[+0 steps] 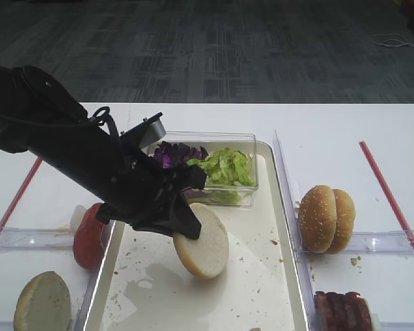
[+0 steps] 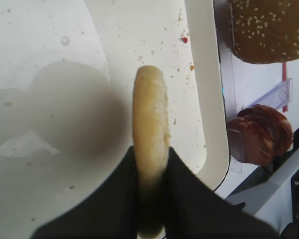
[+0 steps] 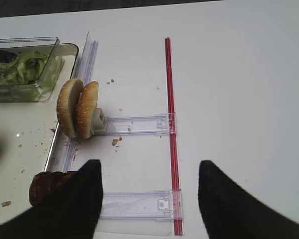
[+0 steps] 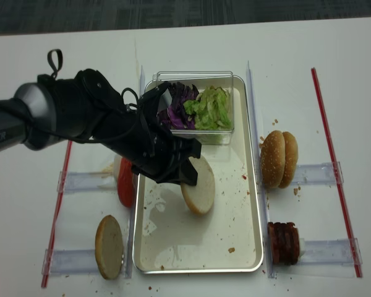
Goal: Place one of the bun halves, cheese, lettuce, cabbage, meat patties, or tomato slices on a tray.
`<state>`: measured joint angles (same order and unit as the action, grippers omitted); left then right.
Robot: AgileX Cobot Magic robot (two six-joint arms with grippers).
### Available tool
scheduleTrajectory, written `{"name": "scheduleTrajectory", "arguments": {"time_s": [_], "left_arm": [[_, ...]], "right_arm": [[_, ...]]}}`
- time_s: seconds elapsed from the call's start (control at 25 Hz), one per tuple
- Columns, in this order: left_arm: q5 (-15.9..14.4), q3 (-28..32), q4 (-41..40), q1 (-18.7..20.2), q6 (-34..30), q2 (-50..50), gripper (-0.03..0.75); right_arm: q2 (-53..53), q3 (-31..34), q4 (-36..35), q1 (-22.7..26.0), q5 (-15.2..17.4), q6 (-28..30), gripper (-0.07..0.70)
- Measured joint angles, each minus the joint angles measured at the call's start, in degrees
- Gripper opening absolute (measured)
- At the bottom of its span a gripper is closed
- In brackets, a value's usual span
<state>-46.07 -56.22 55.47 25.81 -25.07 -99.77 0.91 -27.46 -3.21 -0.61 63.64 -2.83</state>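
Bun half, cream face showing, hangs tilted on edge over the middle of the tray, and the left gripper is clamped tight on its rim, the two black fingers pinching the bread from both flat sides in the left wrist view. Starting at the far left: a duller seedless half lies on the table beside the tray's left rim, with red tomato slices standing on edge just above it, right next to the arm. Moving across, a clear plastic box sits at the tray's far end, purple cabbage on its left side, green lettuce on its right; the gripper's body is just in front of it. Right of the tray, two sesame-seeded bun halves stand on edge, touching, with the ridged meat patties nearer the camera. Right gripper hangs part open, nothing between its fingers, over the white table near a red strip and clear plastic rails. Crumbs speckle the tray floor; grey patterned carpet lies beyond the table.
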Motion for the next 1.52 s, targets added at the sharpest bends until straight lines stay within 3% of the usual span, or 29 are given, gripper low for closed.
{"name": "scheduleTrajectory", "arguments": {"time_s": [0.24, 0.36, 0.52, 0.6, 1.16, 1.52], "left_arm": [[-0.50, 0.00, -3.26, -0.04, 1.97, 0.00, 0.137], [-0.62, 0.00, -5.59, -0.04, 3.67, 0.00, 0.305], [-0.71, 0.00, -6.00, -0.04, 4.13, 0.00, 0.601], [-0.71, 0.00, -6.12, -0.04, 4.13, 0.00, 0.661], [-0.71, -0.36, -5.69, -0.04, 4.33, 1.82, 0.693], [-3.23, -3.34, -5.69, -0.04, 4.49, 9.81, 0.690]], "right_arm": [[0.00, 0.00, 0.00, 0.00, 0.00, 0.00, 0.464], [0.00, 0.00, 0.00, 0.00, 0.00, 0.00, 0.464], [0.00, 0.00, 0.00, 0.00, 0.00, 0.00, 0.464], [0.00, 0.00, 0.00, 0.00, 0.00, -0.10, 0.464], [0.00, 0.00, 0.00, 0.00, 0.00, -0.10, 0.464], [0.00, 0.00, 0.00, 0.00, 0.00, -0.21, 0.464]]}}
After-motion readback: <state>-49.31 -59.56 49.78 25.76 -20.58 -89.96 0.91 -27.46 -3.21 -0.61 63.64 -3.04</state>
